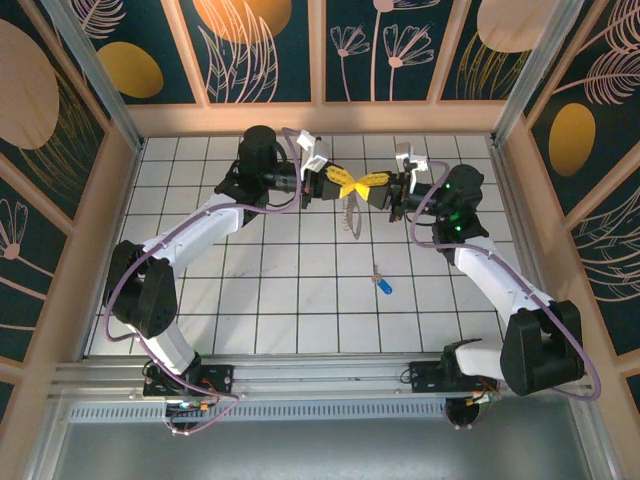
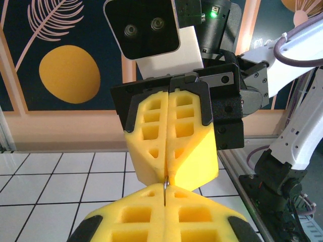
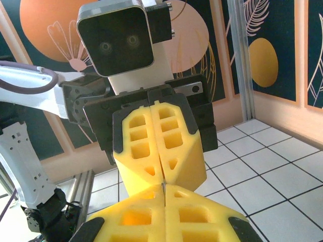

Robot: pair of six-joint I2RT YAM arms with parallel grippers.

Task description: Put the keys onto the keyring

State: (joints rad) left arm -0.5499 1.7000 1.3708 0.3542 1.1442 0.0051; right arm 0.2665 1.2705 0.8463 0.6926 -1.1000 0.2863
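1. Left arm: the white and black left arm (image 1: 200, 235) reaches from its base at the near left edge toward the far centre of the white tiled table (image 1: 290, 300).

2. Left gripper (image 1: 345, 186): both yellow foam-padded fingers (image 2: 131, 222) are pressed together with no gap along the seam. In the left wrist view a thin silvery wire stands in that seam, so the left gripper (image 2: 165, 201) is clamped on the wire.

3. Pale grey, silvery metal keyring (image 1: 350, 215): it is held above the table at the point where the two grippers meet tip to tip. In the top view its loop hangs below the yellow tips. In the wrist views only a short stretch of the keyring (image 2: 165, 192) is visible, running between the two sets of tips.

4. Small silver metal key with a bright blue head (image 1: 383, 284): it lies flat on the table, nearer the arm bases than the grippers, well apart from the keyring and untouched.

5. Right gripper (image 1: 366, 183): its yellow fingers (image 3: 202, 219) are likewise closed seam to seam. The right gripper (image 3: 164, 194) pinches the same keyring (image 3: 164, 187), facing the left gripper (image 3: 162, 176).

6. Right arm (image 1: 490, 265): it reaches in from the near right.
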